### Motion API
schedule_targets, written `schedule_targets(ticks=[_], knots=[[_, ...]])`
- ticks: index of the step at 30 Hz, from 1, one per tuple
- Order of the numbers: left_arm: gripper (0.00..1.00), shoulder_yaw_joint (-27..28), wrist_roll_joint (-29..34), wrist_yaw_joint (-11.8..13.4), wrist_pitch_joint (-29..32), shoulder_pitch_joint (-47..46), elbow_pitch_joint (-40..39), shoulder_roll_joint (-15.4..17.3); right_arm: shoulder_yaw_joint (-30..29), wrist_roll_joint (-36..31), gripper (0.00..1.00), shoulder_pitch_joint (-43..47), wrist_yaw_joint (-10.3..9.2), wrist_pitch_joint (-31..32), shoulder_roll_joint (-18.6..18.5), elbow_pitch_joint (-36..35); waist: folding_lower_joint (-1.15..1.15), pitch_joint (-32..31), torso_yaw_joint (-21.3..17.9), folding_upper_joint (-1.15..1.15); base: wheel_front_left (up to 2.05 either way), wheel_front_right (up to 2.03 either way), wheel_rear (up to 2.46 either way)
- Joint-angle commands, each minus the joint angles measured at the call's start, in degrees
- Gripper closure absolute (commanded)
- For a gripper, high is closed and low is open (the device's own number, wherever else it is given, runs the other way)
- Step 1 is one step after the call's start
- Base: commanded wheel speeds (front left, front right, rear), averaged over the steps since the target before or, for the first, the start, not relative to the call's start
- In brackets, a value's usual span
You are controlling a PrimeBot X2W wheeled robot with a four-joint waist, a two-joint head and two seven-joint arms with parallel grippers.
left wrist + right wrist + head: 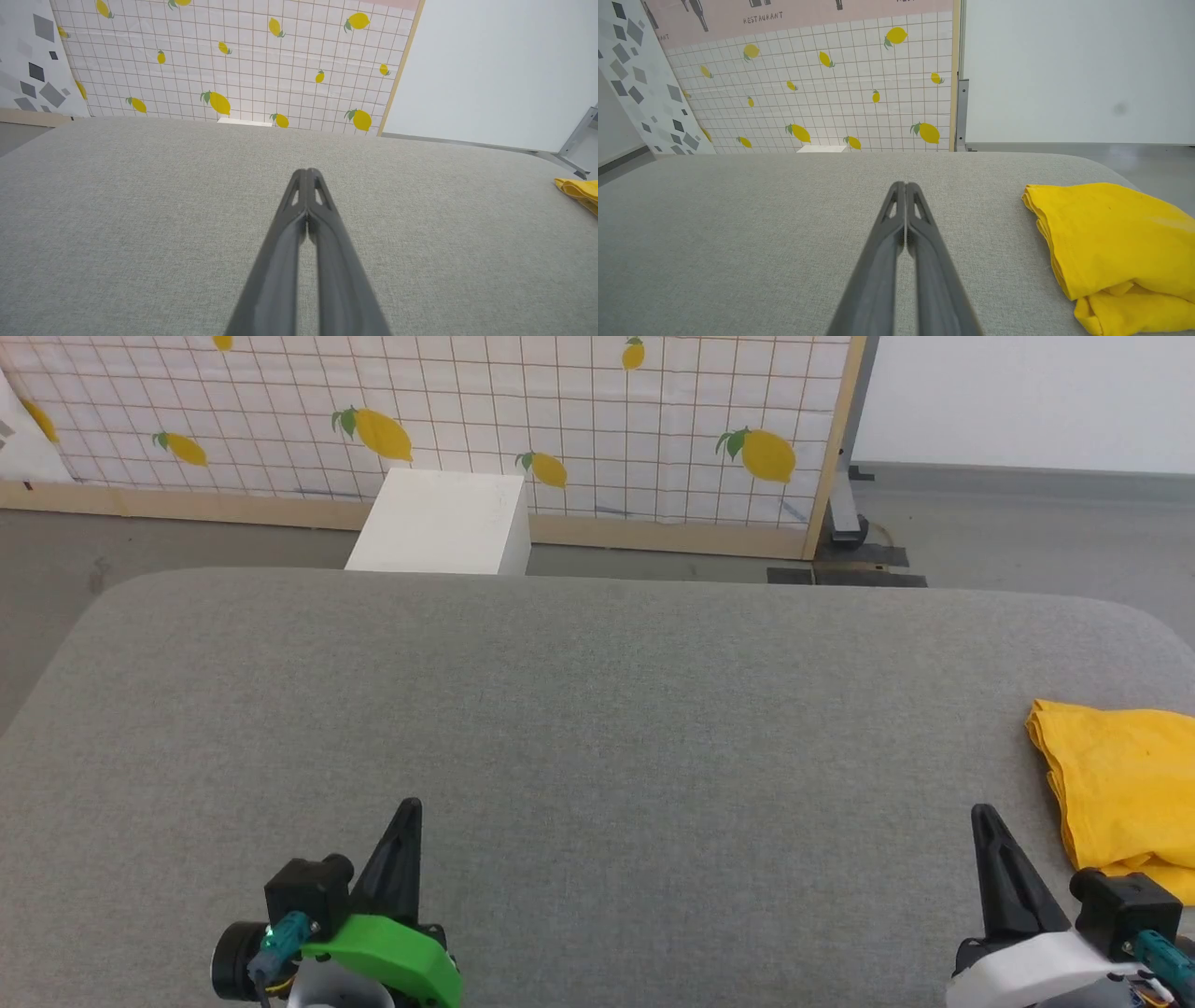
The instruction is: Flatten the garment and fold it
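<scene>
Setting: a test lab or staged recording bay, not a lived-in room.

Evidence:
- A free-standing backdrop panel (pixel 560 420), printed with a tile grid and lemons, sits in a bare wooden frame (pixel 831 448) and stands on the floor (pixel 1027 532).
- Beside it is a second panel (pixel 640 88) with grey geometric shapes.
- Above the lemon print runs a pink strip (pixel 808 14) lettered "RESTAURANT".
- To the right of the panels is a plain white wall (pixel 1027 401).
- The floor is bare grey, possibly sealed concrete; the surface is unclear.
- A metal stand (pixel 845 513) is at the frame's right edge.
- The worktop (pixel 597 709) is covered in grey fabric and has rounded corners.
- A plain white box (pixel 439 523) sits on the floor behind it.
</scene>
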Motion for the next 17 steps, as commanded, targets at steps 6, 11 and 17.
schedule_targets(ticks=[6, 11, 17], knots=[[1.0, 0.6, 1.3, 0.7, 0.9, 0.2, -1.0, -0.3, 0.5, -0.8, 1.0, -1.3, -0.03, 0.7, 0.0, -0.6, 0.0, 0.2, -0.2, 0.0, 0.0, 0.0, 0.0], [1.0, 0.9, 1.9, 1.0, 1.5, 0.2, -1.6, -0.3, 0.7, -1.2, 1.0, -1.6, -0.03, 1.1, 0.0, -0.8, 0.0, 0.3, -0.4, 0.0, 0.0, 0.0, 0.0], [1.0, 1.3, 2.6, 1.3, 2.2, 0.3, -2.3, -0.4, 1.0, -1.6, 1.0, -1.9, -0.04, 1.6, 0.0, -1.1, 0.0, 0.4, -0.5, 0.0, 0.0, 0.0, 0.0]])
